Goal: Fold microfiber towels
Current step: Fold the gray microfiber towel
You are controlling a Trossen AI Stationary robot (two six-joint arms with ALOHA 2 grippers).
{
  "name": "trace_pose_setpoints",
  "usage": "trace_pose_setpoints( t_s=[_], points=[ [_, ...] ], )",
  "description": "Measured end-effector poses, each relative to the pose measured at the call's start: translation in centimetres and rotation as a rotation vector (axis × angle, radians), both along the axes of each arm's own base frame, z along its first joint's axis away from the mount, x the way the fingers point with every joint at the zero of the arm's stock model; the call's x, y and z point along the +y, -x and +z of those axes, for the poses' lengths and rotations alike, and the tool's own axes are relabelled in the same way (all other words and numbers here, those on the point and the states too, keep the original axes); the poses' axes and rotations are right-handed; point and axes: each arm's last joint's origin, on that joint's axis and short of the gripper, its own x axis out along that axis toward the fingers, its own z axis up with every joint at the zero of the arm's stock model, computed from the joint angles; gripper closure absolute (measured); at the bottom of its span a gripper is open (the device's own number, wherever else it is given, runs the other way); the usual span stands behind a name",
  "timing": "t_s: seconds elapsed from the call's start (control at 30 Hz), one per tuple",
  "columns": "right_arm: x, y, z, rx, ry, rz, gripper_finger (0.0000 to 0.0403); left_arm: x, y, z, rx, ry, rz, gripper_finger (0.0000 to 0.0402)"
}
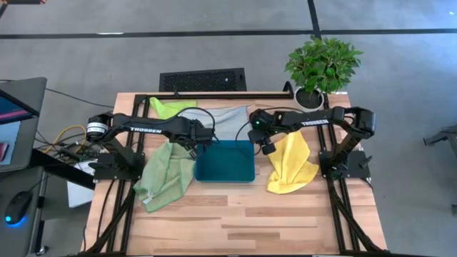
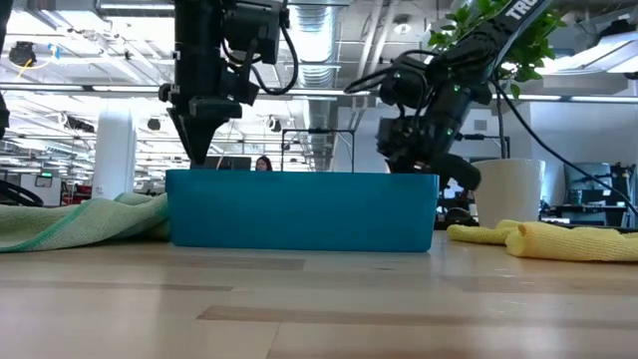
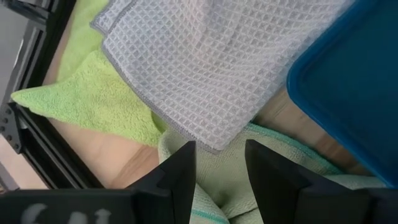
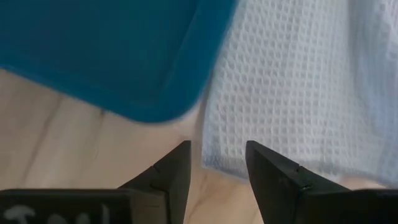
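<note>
A light grey waffle towel (image 1: 230, 123) lies flat behind the teal tray (image 1: 225, 161), with a lime green towel (image 1: 170, 107) at the far left. A sage green towel (image 1: 166, 175) lies crumpled left of the tray, and a yellow towel (image 1: 293, 165) lies right of it. My left gripper (image 3: 219, 146) hangs open over the sage towel's far end, next to the grey towel's corner (image 3: 211, 140). My right gripper (image 4: 217, 146) stands open over the grey towel's other near corner (image 4: 214, 152), beside the tray's far right corner. Both point steeply down.
A potted plant (image 1: 321, 68) in a white pot stands at the table's far right corner. A black bar (image 1: 214, 93) runs along the far edge. Bare wood lies in front of the tray, toward the near edge (image 1: 235, 221).
</note>
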Motion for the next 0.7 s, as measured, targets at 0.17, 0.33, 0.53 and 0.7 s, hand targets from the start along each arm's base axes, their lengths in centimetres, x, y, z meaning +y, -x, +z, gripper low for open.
trace_pose_setpoints(
  t_s=[0.17, 0.33, 0.53, 0.7],
  points=[
    [-0.1, -0.4, -0.9, 0.010, -0.002, 0.004, 0.0227, 0.0, 0.0, 0.0, 0.000, 0.000, 0.000, 0.0270],
    [-0.3, -0.8, -2.8, 0.045, -0.005, 0.011, 0.0228, 0.0, 0.0, 0.0, 0.001, 0.000, 0.000, 0.0270],
    [-0.4, -1.0, -3.3, 0.070, 0.066, -0.022, 0.0232, 0.0, 0.0, 0.0, 0.000, 0.000, 0.000, 0.0270],
    [-0.4, -1.1, -3.1, 0.071, 0.088, -0.037, 0.0232, 0.0, 0.0, 0.0, -0.002, -0.001, 0.000, 0.0270]
  ],
)
